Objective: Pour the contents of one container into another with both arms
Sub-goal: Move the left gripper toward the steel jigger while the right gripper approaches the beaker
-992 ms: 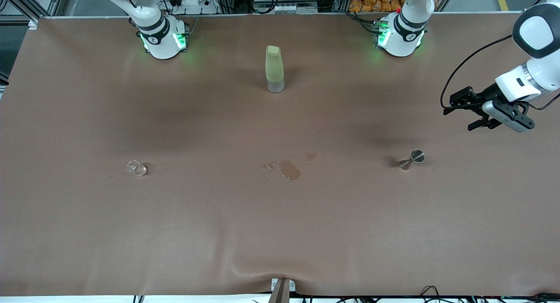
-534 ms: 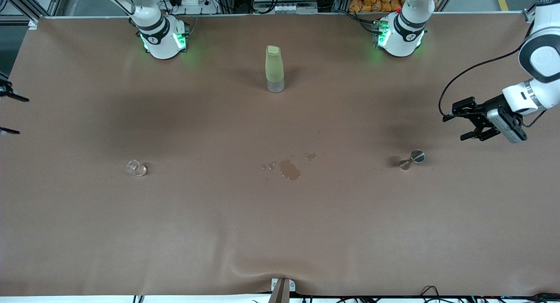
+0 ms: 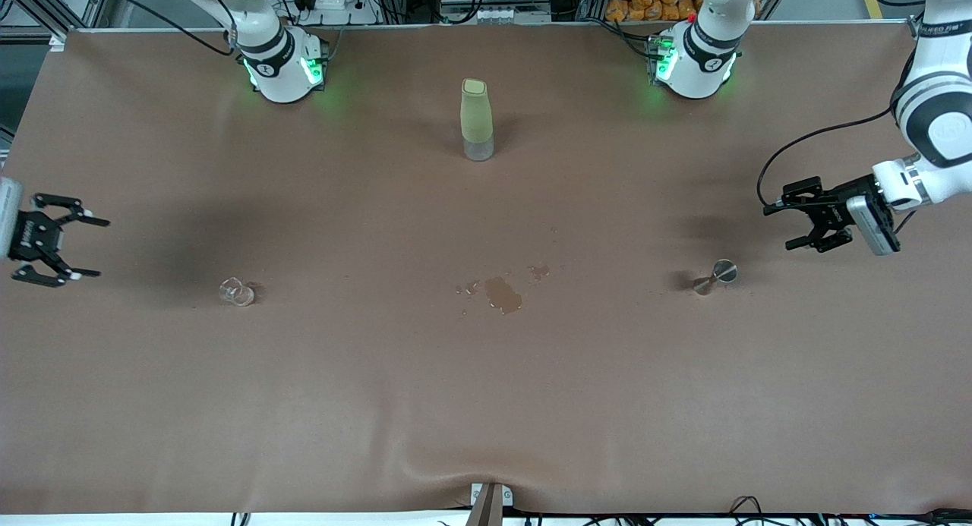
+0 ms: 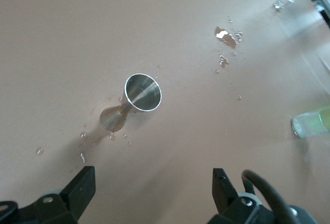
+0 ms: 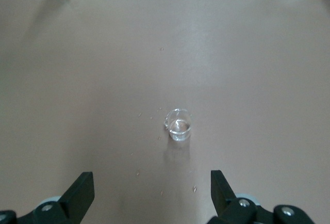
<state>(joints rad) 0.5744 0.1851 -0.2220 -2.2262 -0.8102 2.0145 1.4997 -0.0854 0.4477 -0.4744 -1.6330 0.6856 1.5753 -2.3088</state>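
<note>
The left gripper (image 3: pixel 788 222) and right gripper (image 3: pixel 76 245) hang wide open and empty over the table's (image 3: pixel 486 404) 2 ends, near the metal cup (image 3: pixel 714 276) and glass cup (image 3: pixel 235 291).

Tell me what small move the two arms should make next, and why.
Probably each closes in and lowers: the left gripper, open and empty, toward the metal jigger, and the right gripper, open too, toward the small glass beaker. Both vessels stand untouched on the table.
</note>
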